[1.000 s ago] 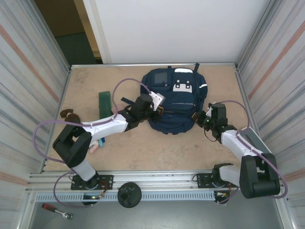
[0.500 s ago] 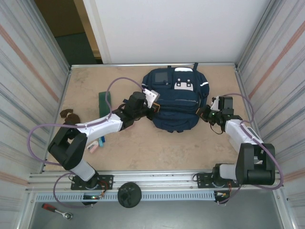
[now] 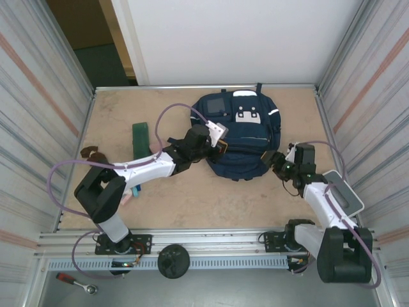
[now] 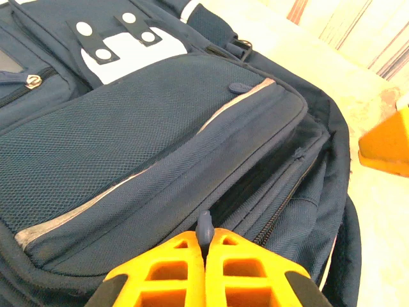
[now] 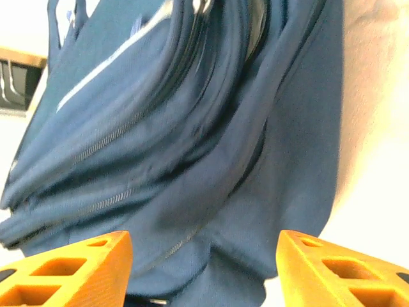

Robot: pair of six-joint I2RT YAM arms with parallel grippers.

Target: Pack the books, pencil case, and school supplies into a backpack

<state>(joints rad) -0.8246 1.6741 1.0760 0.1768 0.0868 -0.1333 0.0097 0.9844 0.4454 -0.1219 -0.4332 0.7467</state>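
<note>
The backpack point(image 3: 243, 131) lies flat on the table point(image 3: 211, 198), toward the far side and near the middle, with its white dotted patch facing up. The left gripper point(image 3: 220, 146) is at the pack's near-left edge. In the left wrist view its orange fingers point(image 4: 160, 275) are pressed together, clenched on a small dark zipper pull point(image 4: 204, 225) that sticks up between their tips, at the seam below the front pocket (the zip there looks partly parted). The right gripper point(image 3: 276, 160) sits just beside the pack's near-right corner — released, its two fingers point(image 5: 70, 268) wide apart with folds of navy fabric beyond them. Whether they touch the fabric I cannot tell. On the left of the table, well apart from the pack, lie a dark green oblong point(image 3: 140, 135) and some brown lumpy pieces point(image 3: 92, 153). Something pink point(image 3: 126, 199) peeks out beside the left arm's elbow — too small to name.
</note>
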